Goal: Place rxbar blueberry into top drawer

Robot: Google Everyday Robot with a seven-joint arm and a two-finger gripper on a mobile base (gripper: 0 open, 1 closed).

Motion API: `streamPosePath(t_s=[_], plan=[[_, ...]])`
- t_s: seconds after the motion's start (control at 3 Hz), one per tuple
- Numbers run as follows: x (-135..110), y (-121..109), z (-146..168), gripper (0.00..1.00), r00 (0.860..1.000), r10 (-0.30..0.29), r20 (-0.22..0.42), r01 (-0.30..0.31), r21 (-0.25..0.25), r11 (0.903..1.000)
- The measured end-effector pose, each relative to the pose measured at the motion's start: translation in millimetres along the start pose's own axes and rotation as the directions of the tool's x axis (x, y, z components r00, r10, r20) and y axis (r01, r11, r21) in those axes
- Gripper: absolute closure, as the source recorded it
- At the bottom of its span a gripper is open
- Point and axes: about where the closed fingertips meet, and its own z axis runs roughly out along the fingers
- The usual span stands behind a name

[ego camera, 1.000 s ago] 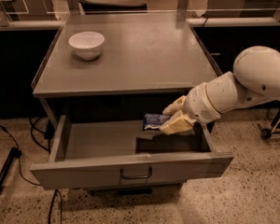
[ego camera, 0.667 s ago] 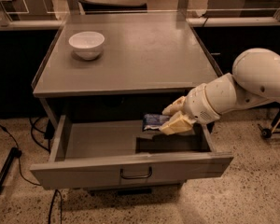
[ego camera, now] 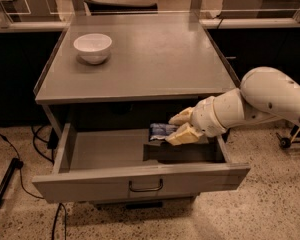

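Note:
The top drawer (ego camera: 140,183) is pulled open below the grey table top, its dark bar handle at the front centre. My gripper (ego camera: 174,127) reaches in from the right over the drawer's inner right part. Its pale fingers are shut on the rxbar blueberry (ego camera: 162,131), a small dark blue bar with pale lettering, held a little above the drawer floor. Part of the bar is hidden by the fingers.
A white bowl (ego camera: 93,47) stands on the table top (ego camera: 155,59) at the back left. The white arm (ego camera: 260,104) comes in from the right. Cables (ego camera: 15,159) and a dark stand lie on the floor at the left.

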Motion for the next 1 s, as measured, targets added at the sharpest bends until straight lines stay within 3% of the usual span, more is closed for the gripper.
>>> streamPosePath(t_s=[1.0], plan=[[9.3, 3.0, 69.8, 1.00, 0.998, -0.038, 0.059, 0.042, -0.076, 0.9962]])
